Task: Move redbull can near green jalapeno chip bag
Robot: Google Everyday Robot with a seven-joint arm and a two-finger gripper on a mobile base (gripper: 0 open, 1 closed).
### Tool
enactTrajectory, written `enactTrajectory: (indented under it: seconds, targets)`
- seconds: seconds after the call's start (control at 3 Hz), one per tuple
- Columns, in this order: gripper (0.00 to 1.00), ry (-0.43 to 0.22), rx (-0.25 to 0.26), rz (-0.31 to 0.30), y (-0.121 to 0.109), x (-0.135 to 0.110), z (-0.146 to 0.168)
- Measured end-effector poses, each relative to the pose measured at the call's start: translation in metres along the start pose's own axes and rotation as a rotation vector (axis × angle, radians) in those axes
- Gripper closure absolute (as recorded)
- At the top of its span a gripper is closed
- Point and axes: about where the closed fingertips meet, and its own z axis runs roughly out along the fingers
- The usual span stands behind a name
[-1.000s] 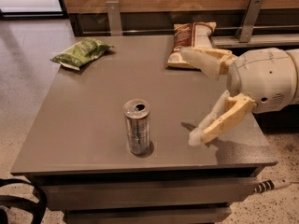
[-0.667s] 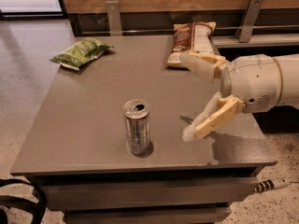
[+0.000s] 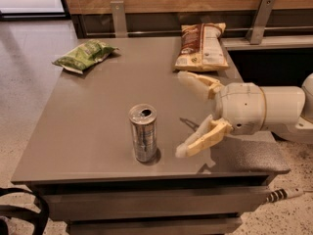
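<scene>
The redbull can [image 3: 143,132] is a slim silver can standing upright near the front edge of the grey table [image 3: 98,106]. The green jalapeno chip bag [image 3: 84,55] lies flat at the table's far left corner. My gripper [image 3: 181,113] comes in from the right, just right of the can and apart from it. Its two cream fingers [image 3: 201,138] are spread wide open and hold nothing, the opening facing the can.
A larger brown-and-white chip bag [image 3: 202,46] lies at the back right of the table. A wooden wall with metal brackets [image 3: 118,16] runs behind the table. Part of a black chair shows at lower left.
My gripper has moved left, toward the can, still open. The can and both bags have not moved.
</scene>
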Motion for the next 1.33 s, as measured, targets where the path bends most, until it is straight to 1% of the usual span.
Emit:
enactTrajectory:
  seconds: [0.33,0.67,1.0,1.33]
  targets:
    - [0.00,-0.029,-0.011,-0.013,0.003,0.011,0.011]
    - [0.00,0.005,-0.049,0.008,0.015,0.031,0.028]
    - [0.00,0.024,-0.064,0.023,0.021,0.042,0.035]
    - [0.00,0.013,-0.089,0.032,0.027,0.050,0.050]
